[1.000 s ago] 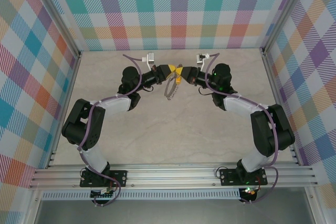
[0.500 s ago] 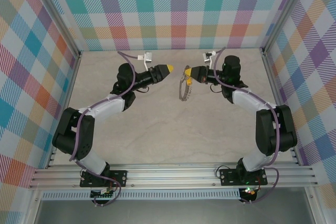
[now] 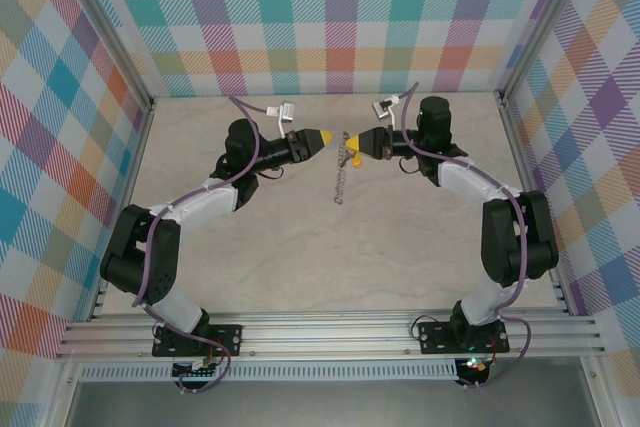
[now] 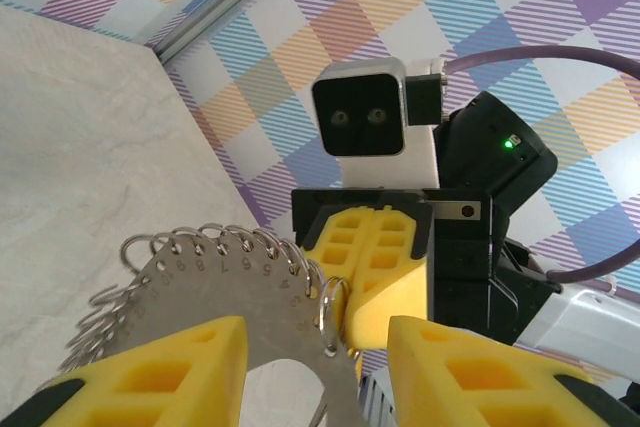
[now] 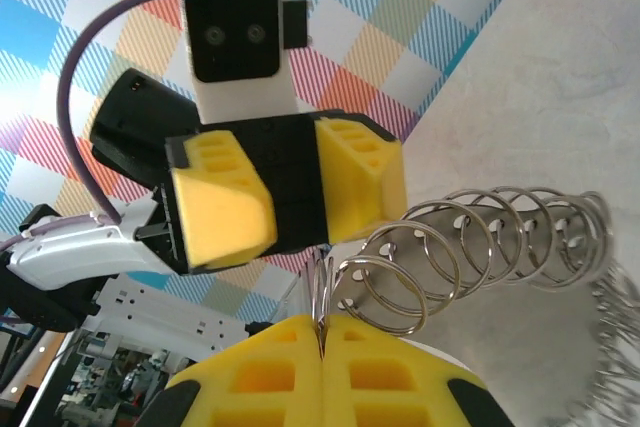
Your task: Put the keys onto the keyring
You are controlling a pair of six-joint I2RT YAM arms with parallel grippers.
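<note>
The keyring (image 3: 343, 175) is a curved metal plate (image 4: 215, 282) with numbered holes, carrying several wire rings (image 5: 480, 237). It dangles from my right gripper (image 3: 353, 139) above the back of the table. That gripper (image 5: 322, 332) is shut on one end ring (image 5: 322, 292), pinched between its yellow fingertips. My left gripper (image 3: 322, 134) faces it from the left, a short gap away. Its jaws (image 4: 315, 332) stand open and hold nothing. From the right wrist, the left gripper (image 5: 298, 217) shows just beyond the rings. The keys are out of view.
The marble-look tabletop (image 3: 330, 257) lies below the hanging keyring. Checked walls (image 3: 330, 27) close in the back and both sides, with metal rails (image 3: 520, 147) along their feet. Both arms reach to the far middle of the table.
A second ago both grippers met at the keyring. The left gripper has let go and opened. The keyring now hangs from the right gripper alone, turned edge-on.
</note>
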